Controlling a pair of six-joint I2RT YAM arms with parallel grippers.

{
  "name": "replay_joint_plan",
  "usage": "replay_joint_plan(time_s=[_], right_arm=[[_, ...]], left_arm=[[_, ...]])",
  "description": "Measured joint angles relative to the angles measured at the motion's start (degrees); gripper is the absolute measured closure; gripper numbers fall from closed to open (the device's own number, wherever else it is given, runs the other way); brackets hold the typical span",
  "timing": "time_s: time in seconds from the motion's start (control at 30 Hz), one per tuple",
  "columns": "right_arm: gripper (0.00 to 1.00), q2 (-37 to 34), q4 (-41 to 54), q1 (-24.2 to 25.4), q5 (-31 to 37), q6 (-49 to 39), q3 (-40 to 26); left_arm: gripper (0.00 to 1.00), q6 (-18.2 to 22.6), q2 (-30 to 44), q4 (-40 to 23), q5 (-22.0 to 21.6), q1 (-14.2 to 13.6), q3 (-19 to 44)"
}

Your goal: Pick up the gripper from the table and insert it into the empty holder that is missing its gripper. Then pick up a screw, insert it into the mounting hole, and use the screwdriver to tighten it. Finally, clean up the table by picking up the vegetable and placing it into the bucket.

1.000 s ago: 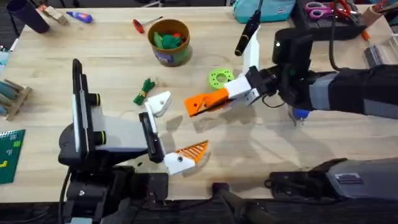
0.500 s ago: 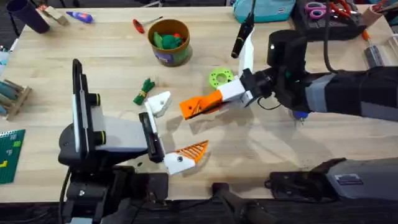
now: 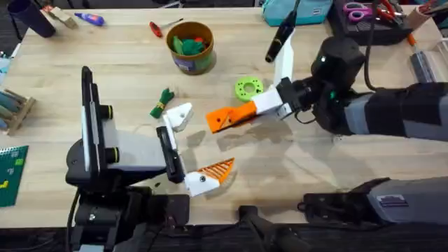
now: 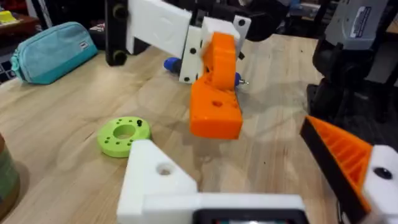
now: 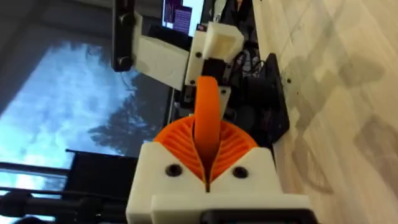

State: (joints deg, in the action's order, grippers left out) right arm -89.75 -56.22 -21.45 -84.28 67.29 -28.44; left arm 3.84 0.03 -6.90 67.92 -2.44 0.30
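table [image 3: 126, 70]: pale wood, matt, visible grain
gripper [image 3: 231, 116]: orange plastic, smooth, slight sheen
holder [image 3: 180, 115]: white matt plastic
disc [image 3: 248, 88]: lime-green plastic, matt
pouch [image 4: 53, 50]: teal cloth
right gripper [image 5: 206, 163]: white plastic, ribbed orange pads

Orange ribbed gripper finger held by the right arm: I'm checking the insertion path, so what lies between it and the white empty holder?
Overhead, only bare wooden table separates the orange ribbed gripper finger from the white rounded holder.

Vegetable [image 3: 162, 102] lies just left of empty holder [image 3: 179, 115]
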Motion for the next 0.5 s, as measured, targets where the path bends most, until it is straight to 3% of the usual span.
replay_joint_plan(time_s=[0.2, 0.37, 0.5], right_arm=[[0.994, -0.8, -4.2, 0.5, -0.9, 4.7, 1.6], [0.994, -5.5, -15.0, 0.5, -2.1, 10.1, 1.7], [0.994, -8.7, -17.5, -0.2, -2.5, 12.6, 1.7]], left_arm=[[0.019, 0.0, 0.0, 0.0, 0.0, 0.0, 0.0], [0.019, 0.0, 0.0, 0.0, 0.0, 0.0, 0.0], [0.019, 0.0, 0.0, 0.0, 0.0, 0.0, 0.0]])
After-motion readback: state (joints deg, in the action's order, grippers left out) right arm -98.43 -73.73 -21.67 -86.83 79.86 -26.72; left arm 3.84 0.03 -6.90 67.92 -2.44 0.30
